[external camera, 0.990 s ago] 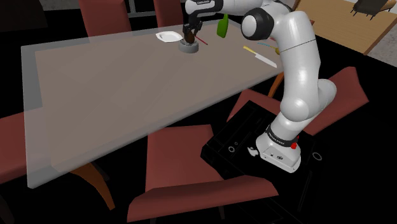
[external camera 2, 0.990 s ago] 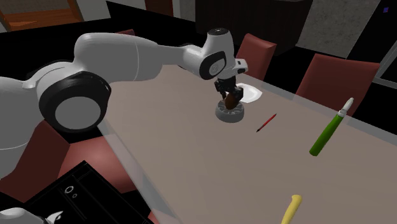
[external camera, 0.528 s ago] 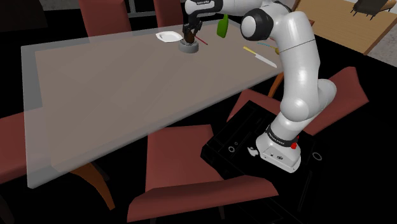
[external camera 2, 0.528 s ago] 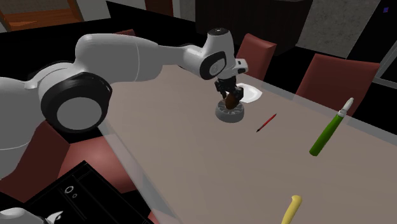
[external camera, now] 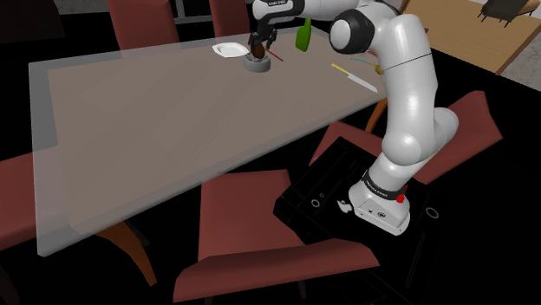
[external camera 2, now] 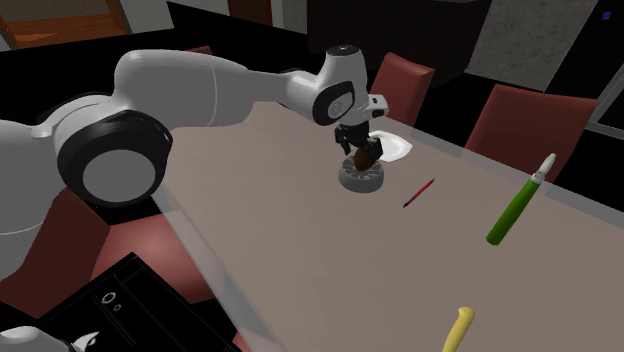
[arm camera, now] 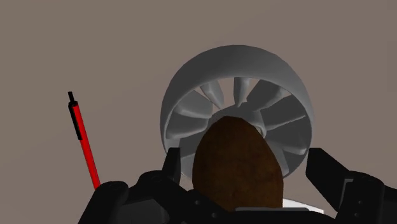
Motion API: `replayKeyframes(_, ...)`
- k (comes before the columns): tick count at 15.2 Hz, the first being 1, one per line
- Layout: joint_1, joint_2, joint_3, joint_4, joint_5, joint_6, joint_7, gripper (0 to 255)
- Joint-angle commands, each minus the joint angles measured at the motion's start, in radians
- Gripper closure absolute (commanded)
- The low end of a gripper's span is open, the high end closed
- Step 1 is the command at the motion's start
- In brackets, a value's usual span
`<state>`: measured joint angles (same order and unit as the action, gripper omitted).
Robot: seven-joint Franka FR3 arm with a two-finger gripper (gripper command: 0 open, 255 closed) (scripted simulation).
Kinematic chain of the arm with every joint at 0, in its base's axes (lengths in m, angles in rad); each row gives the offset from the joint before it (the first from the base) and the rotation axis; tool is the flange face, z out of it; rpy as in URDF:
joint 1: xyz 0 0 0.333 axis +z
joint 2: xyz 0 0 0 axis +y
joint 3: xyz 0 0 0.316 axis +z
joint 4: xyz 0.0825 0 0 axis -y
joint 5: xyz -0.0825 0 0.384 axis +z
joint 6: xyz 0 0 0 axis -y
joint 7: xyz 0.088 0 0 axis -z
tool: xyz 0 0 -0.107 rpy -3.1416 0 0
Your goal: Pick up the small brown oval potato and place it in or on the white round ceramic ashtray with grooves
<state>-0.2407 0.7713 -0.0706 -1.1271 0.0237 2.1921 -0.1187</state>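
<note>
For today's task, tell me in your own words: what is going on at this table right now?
The white arm's black gripper hangs just above a pale grey grooved ashtray on the table, with a brown potato between its fingers. In the wrist view the fingers stand apart with a gap on each side of the potato, so it looks let go rather than clasped. Its lower end seems to sit in the ashtray. A red pen lies beside the ashtray.
</note>
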Motion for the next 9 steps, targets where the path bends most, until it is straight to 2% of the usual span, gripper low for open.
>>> replayKeyframes(1, 0.002, -0.049, -0.001, -0.019, -0.002, -0.030, -0.001, 0)
replayKeyframes(9, 0.003, -0.067, -0.002, -0.025, -0.002, -0.043, 0.000, 0)
